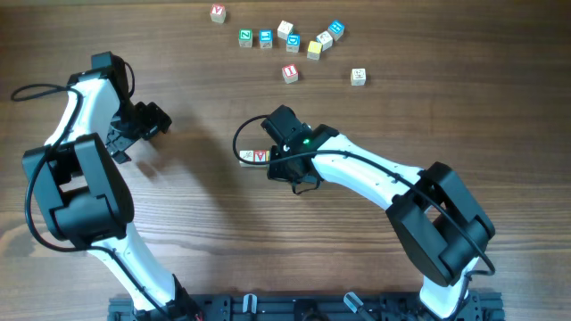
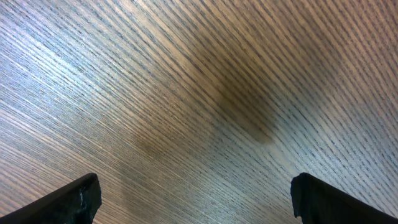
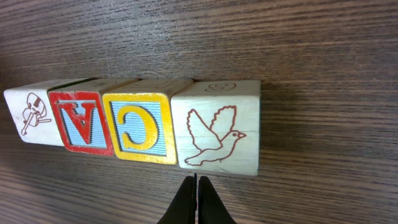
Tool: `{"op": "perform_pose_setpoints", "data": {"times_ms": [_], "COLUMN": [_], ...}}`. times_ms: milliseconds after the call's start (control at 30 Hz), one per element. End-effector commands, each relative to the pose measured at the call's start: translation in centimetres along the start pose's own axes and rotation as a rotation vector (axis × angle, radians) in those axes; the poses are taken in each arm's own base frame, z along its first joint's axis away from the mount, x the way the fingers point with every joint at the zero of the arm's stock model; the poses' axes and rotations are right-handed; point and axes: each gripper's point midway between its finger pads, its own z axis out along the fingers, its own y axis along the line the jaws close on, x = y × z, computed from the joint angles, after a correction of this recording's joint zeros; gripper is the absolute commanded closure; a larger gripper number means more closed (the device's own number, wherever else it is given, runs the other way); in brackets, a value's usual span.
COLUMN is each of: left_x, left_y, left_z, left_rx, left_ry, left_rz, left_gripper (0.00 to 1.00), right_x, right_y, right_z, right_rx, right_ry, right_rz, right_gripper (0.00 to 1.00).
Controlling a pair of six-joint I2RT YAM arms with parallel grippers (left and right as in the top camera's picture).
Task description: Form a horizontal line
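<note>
Several wooden letter blocks lie touching in a row in the right wrist view: a violin block (image 3: 28, 115), a red A block (image 3: 81, 121), a yellow C block (image 3: 142, 124) and a bird block (image 3: 217, 127). My right gripper (image 3: 195, 190) is shut and empty, its tips just below the bird block. In the overhead view the row's left end (image 1: 253, 157) shows beside the right gripper (image 1: 284, 159), which hides the remainder. My left gripper (image 2: 196, 199) is open and empty over bare table, at the left in the overhead view (image 1: 147, 123).
Loose blocks lie at the far side of the table: one with a red letter (image 1: 218, 13), a cluster of several (image 1: 293, 39), a red-letter block (image 1: 289, 73) and a pale block (image 1: 358, 77). The wood table (image 1: 205, 232) surrounds them.
</note>
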Motion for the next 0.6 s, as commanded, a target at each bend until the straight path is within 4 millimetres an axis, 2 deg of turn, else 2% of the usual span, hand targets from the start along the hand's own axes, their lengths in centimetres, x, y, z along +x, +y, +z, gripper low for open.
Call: {"op": "perform_pose_setpoints", "data": {"times_ms": [0, 567], "left_x": [-0.21, -0.2], "left_y": [0.2, 0.21], "left_z": [-0.31, -0.31], "left_rx": [-0.004, -0.004], "left_ry": [-0.012, -0.012], "left_rz": [-0.005, -0.005], "left_gripper": [0.0, 0.0], "right_x": [0.38, -0.24], "right_y": [-0.98, -0.99], "right_z": [0.69, 0.82], "right_rx": [0.04, 0.037], "right_ry": [0.009, -0.012], "right_rz": [0.006, 0.028], "right_gripper": [0.96, 0.96]}}
